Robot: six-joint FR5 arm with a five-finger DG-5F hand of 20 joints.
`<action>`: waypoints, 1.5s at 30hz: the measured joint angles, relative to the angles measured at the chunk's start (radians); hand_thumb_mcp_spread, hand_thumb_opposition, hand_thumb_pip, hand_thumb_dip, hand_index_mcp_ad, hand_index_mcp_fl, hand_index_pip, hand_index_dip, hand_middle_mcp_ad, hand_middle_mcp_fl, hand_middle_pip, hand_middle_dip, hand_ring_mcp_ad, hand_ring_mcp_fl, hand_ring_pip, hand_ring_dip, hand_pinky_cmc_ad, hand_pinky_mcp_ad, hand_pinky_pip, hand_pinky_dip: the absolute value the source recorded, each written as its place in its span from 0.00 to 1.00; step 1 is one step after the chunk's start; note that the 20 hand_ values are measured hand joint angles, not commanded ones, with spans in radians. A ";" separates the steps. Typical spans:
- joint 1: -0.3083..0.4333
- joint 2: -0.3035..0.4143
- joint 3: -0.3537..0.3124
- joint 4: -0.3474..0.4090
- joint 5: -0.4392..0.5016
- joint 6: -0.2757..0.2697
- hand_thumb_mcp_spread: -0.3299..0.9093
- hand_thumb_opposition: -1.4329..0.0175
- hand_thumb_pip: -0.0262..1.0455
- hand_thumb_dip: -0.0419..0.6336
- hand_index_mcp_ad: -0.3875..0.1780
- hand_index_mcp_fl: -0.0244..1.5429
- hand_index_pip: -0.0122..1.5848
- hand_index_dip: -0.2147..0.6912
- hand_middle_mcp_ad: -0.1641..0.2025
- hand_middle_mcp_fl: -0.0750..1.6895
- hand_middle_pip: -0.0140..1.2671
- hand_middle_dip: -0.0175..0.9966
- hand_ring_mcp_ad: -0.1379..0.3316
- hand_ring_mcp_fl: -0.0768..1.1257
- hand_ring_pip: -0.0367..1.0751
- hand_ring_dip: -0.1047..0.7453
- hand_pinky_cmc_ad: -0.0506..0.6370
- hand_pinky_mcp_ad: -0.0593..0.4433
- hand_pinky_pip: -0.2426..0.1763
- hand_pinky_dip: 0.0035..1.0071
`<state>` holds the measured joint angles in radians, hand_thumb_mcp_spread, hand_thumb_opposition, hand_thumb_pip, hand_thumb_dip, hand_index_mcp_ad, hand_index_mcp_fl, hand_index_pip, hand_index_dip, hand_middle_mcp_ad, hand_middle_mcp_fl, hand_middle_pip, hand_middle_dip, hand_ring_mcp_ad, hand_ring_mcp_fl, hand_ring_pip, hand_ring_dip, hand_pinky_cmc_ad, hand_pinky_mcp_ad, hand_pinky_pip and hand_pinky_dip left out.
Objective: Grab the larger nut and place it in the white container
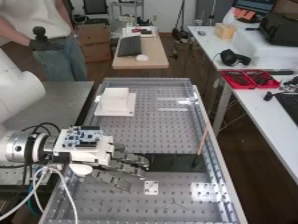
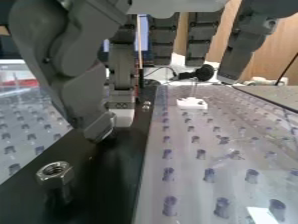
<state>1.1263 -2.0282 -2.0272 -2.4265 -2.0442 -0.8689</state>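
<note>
Hand (image 1: 126,168) near nut (image 2: 54,173), probably the larger.

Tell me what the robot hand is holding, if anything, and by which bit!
Nothing. The robot hand is open, and the nut sits on the black strip.

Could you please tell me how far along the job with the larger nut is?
Nothing looks done: the larger nut sits on the black strip, outside the white container. Nothing is in hand; the hand is open, its fingers extended. Grasping, carrying and placing the nut all appear left.
</note>
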 joint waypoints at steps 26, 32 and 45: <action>0.114 0.178 -0.069 0.091 -0.063 0.124 0.52 0.39 0.70 0.29 0.45 0.29 0.95 0.21 0.66 0.04 0.11 0.18 0.62 0.06 0.21 0.23 0.53 0.67 0.32 0.61; 0.217 0.235 -0.094 0.071 -0.104 0.157 0.52 0.39 0.70 0.29 0.45 0.29 0.95 0.21 0.65 0.04 0.11 0.18 0.60 0.06 0.21 0.24 0.53 0.67 0.32 0.61; 0.418 0.262 -0.140 0.069 -0.109 0.206 0.52 0.39 0.68 0.29 0.45 0.29 0.96 0.25 0.65 0.05 0.12 0.20 0.59 0.07 0.17 0.24 0.53 0.67 0.33 0.57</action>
<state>1.5445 -1.7660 -2.1671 -2.3574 -2.1532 -0.6631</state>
